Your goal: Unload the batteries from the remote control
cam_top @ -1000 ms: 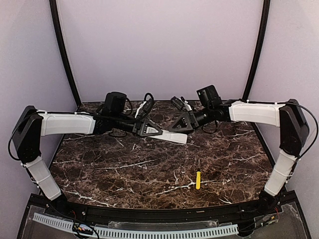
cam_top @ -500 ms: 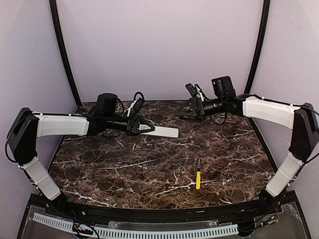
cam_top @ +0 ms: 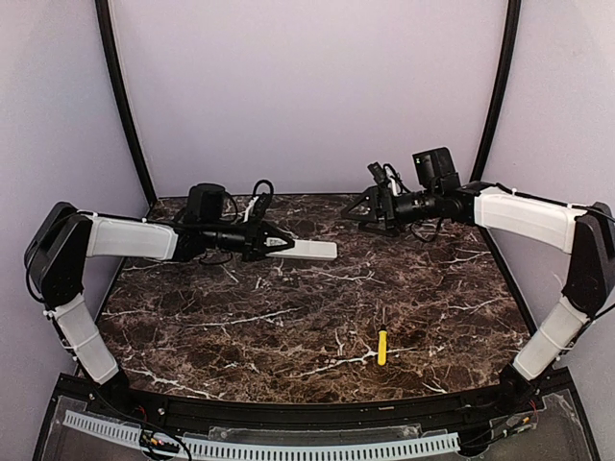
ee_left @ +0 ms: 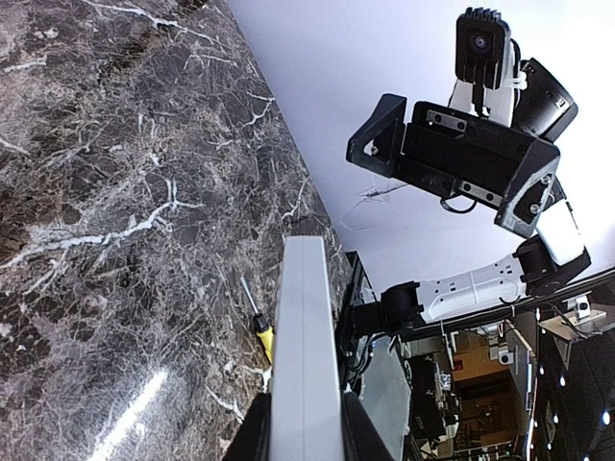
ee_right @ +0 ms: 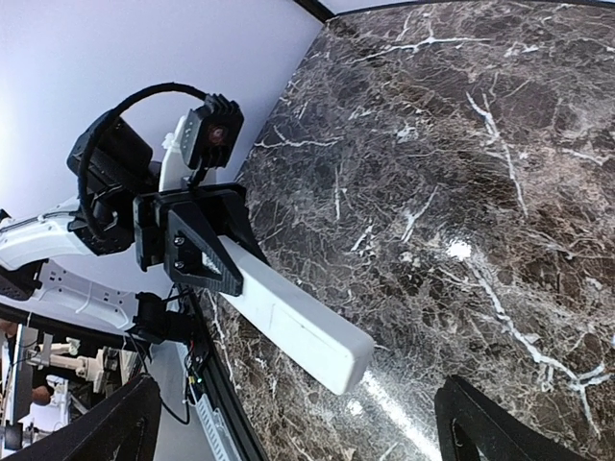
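Note:
My left gripper [cam_top: 276, 243] is shut on one end of the white remote control [cam_top: 309, 251] and holds it level above the back of the table, pointing right. In the left wrist view the remote control [ee_left: 303, 355] runs up from between my fingers [ee_left: 248, 440]. The right wrist view shows the remote control [ee_right: 288, 322] with a plain face and a faint seam across it. My right gripper [cam_top: 371, 209] hangs open to the right of the remote's free end, apart from it, jaws wide with nothing between them. The batteries are hidden.
A yellow-handled screwdriver [cam_top: 381, 347] lies on the dark marble table [cam_top: 288, 327] at the front right; it also shows in the left wrist view as the screwdriver [ee_left: 261, 336]. Lilac walls and black poles close in the back and sides.
My right gripper has drawn back from the remote, risen toward the back right and opened wider. My left gripper has carried the remote a little to the left and levelled it.

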Tool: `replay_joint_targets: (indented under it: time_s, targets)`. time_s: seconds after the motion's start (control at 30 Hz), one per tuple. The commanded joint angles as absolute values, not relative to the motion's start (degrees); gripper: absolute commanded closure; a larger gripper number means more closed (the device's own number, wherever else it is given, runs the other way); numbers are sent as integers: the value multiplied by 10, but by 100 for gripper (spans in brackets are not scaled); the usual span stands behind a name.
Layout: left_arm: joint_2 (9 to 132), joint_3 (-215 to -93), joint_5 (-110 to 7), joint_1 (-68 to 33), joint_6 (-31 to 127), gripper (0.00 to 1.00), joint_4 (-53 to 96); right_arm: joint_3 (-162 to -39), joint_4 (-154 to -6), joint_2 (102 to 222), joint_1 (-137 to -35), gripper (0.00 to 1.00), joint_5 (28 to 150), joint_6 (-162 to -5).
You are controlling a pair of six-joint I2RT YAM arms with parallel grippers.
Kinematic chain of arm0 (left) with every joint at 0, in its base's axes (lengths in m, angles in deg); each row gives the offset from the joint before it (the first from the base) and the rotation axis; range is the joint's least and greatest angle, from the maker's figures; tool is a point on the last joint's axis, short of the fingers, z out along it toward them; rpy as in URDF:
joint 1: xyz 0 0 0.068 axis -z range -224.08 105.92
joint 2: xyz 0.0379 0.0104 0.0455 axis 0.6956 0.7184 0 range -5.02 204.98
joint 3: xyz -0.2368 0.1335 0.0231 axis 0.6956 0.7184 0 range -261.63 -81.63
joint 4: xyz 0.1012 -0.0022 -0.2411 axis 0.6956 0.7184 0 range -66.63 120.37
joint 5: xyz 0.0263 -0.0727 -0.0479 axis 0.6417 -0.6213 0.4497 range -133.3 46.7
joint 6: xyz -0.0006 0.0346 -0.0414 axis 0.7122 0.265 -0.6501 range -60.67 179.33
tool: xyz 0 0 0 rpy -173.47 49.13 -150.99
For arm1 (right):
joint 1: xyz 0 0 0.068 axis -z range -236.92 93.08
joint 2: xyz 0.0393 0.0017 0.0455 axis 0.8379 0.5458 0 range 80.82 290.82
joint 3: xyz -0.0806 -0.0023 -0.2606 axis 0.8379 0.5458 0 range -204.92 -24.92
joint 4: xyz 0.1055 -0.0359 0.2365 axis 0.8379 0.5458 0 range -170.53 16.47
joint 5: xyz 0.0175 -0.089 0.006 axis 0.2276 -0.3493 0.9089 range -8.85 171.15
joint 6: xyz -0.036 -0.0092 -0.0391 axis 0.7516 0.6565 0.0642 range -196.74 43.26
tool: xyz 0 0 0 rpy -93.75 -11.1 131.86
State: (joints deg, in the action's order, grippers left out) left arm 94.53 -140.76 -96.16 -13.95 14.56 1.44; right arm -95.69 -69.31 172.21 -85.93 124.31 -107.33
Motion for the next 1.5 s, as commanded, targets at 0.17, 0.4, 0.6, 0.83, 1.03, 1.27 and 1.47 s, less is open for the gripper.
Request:
replay_joint_targets:
  time_s: [0.17,0.4,0.6,0.83,1.03,1.27,1.47]
  targets:
    - [949,-1421,-994,-145,107,100,-67,-914,-711,1695,-857,1,1195,-1092]
    - [967,-1416,-1005,-145,55,100,-133,-906,-734,1695,-857,1,1239,-1109]
    - [973,-1412,-1005,-141,47,100,-148,-900,-755,1703,-865,2,1256,-1129]
    - [981,-1413,-1012,-127,42,100,-165,-916,-755,1724,-883,1,1242,-1137]
    - [982,-1412,-1008,-121,39,100,-172,-932,-739,1748,-894,6,1232,-1144]
    - [984,-1412,-1004,-118,38,100,-175,-947,-735,1766,-912,7,1230,-1143]
    - [985,-1411,-1003,-118,37,100,-177,-960,-735,1778,-923,8,1231,-1143]
